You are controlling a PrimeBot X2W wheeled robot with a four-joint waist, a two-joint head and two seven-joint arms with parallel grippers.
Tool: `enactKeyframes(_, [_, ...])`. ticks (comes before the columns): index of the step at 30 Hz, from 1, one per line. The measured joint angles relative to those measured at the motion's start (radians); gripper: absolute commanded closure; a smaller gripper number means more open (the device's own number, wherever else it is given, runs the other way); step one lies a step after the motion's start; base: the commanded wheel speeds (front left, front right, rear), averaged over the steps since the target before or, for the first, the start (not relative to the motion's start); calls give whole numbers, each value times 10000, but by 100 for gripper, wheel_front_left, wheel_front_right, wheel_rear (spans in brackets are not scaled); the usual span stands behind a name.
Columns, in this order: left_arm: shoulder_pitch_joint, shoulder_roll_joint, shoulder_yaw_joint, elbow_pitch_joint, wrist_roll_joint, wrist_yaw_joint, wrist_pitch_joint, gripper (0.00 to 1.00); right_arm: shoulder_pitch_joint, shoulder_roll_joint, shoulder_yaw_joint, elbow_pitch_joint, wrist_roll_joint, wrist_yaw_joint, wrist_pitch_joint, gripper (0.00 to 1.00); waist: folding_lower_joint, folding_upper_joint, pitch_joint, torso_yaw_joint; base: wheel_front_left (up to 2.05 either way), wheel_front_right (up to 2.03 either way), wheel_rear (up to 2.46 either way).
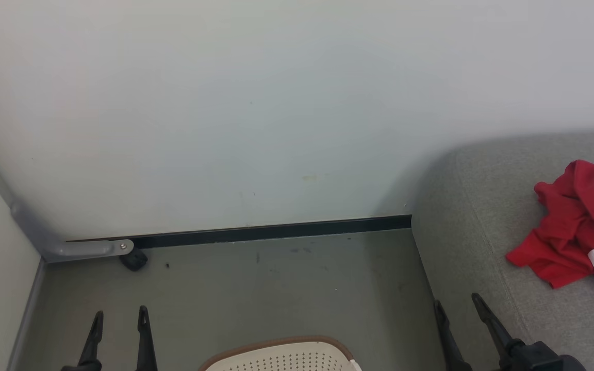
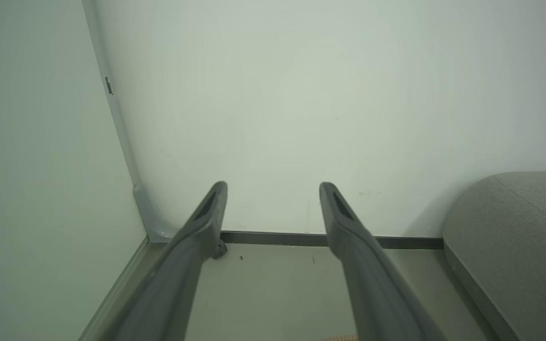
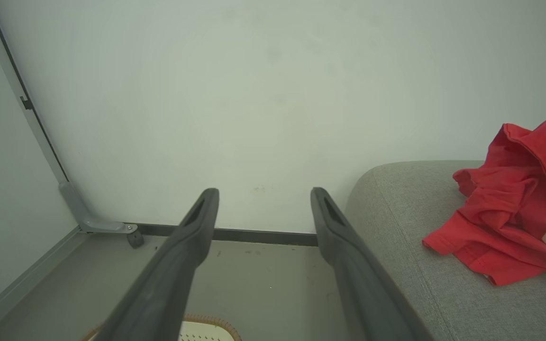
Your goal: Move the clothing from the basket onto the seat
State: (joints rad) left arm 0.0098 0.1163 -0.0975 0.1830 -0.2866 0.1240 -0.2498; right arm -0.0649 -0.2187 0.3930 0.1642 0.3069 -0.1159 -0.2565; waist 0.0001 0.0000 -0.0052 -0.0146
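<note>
Wide open and empty at the left gripper [image 1: 121, 312]; same at the right gripper [image 1: 457, 300] — nothing between the fingers. Clothing [image 1: 570, 221] off to the right of the right gripper, heaped on the seat [image 1: 482, 206]. Basket [image 1: 281, 355] low between the two grippers — on the floor [image 1: 276, 288].

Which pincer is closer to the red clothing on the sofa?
The right pincer, beside the grey seat; the left pincer is over the floor, farther from the clothing.
</note>
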Motion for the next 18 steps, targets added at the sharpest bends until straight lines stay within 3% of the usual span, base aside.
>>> enactKeyframes(18, [0,-119,203,-36,345,0,217,0,141,176,-242,-50,-174,-73,0,0,0,1,122,-37,0,0,0])
